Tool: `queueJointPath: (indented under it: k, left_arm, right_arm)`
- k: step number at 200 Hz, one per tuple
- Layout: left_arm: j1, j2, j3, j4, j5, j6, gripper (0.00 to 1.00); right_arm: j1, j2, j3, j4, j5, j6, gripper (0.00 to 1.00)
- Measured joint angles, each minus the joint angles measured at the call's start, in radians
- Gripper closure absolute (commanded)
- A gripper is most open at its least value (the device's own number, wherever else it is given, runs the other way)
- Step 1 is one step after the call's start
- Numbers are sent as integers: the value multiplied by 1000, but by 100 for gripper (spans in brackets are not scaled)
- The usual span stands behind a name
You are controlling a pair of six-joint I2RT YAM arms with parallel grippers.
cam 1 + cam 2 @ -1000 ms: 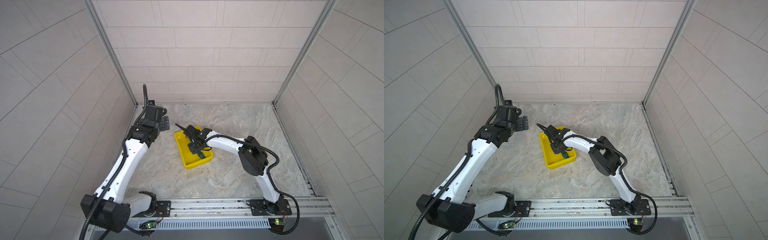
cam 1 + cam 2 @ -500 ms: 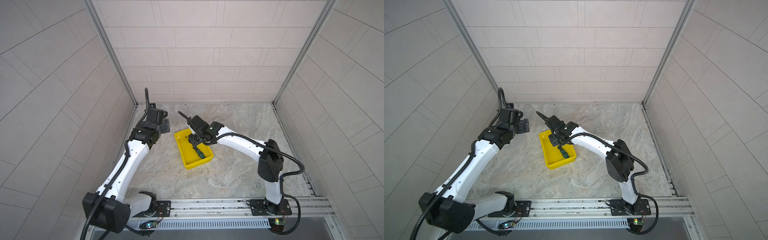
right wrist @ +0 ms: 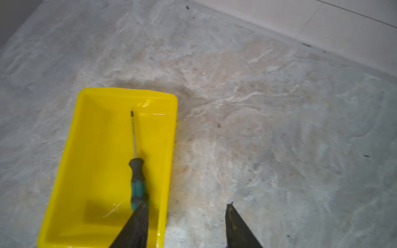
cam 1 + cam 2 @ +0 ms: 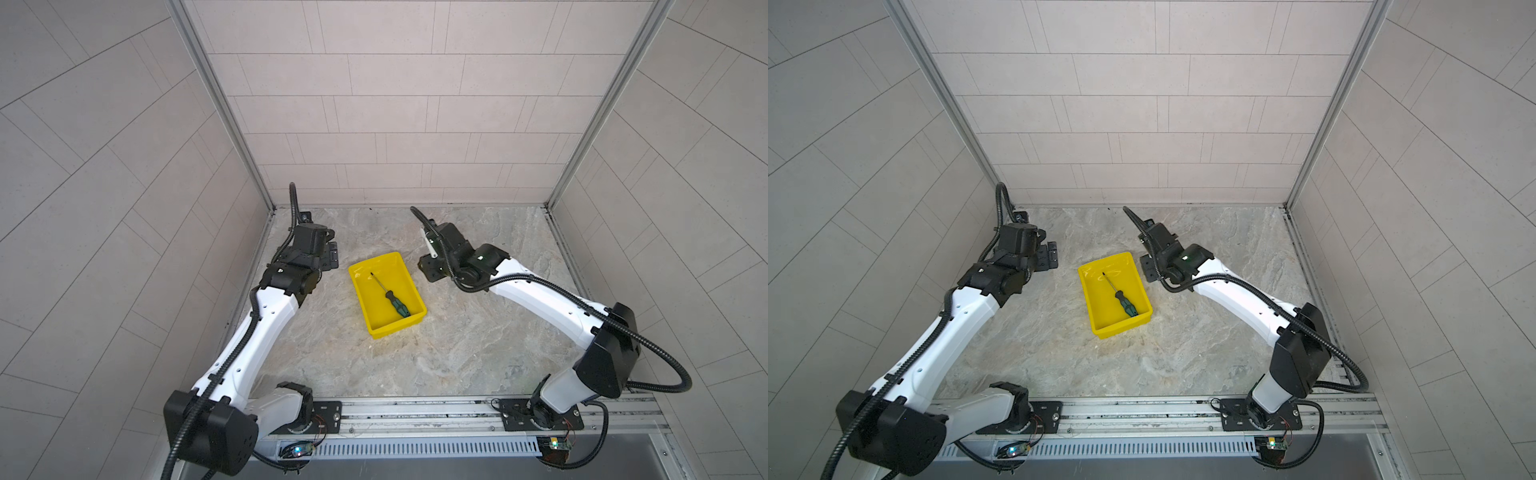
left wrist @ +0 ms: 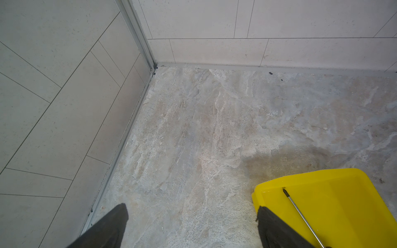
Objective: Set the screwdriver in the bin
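Right gripper (image 3: 187, 206) has backed off the bin (image 3: 126, 91) — parted, empty.

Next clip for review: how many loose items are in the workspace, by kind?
screwdriver: 1
yellow bin: 1
Total: 2

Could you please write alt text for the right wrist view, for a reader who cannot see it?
A screwdriver lies flat inside a yellow bin on a marbled table, its tip pointing away from the camera. The right gripper hangs open and empty in the foreground, hiding the handle's end.
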Motion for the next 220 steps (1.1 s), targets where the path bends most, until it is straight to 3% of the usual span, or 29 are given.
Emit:
queueJointPath:
  k: [45, 75, 137, 187, 220]
  left_arm:
    - [-3, 1, -24, 36, -5, 27, 0]
    - [-29, -19, -77, 89, -12, 56, 0]
    - [-52, -90, -192, 229, -8, 142, 0]
    - [-50, -49, -202, 352, 90, 113, 0]
    - [-45, -39, -314, 489, 48, 108, 0]
  right_arm:
    - [-150, -156, -140, 35, 40, -18, 33]
    - [-185, -309, -247, 98, 75, -26, 1]
    - [-224, -473, -368, 136, 209, -30, 0]
    - [-231, -601, -472, 126, 366, -5, 0]
    - [-245, -700, -496, 97, 456, 7, 0]
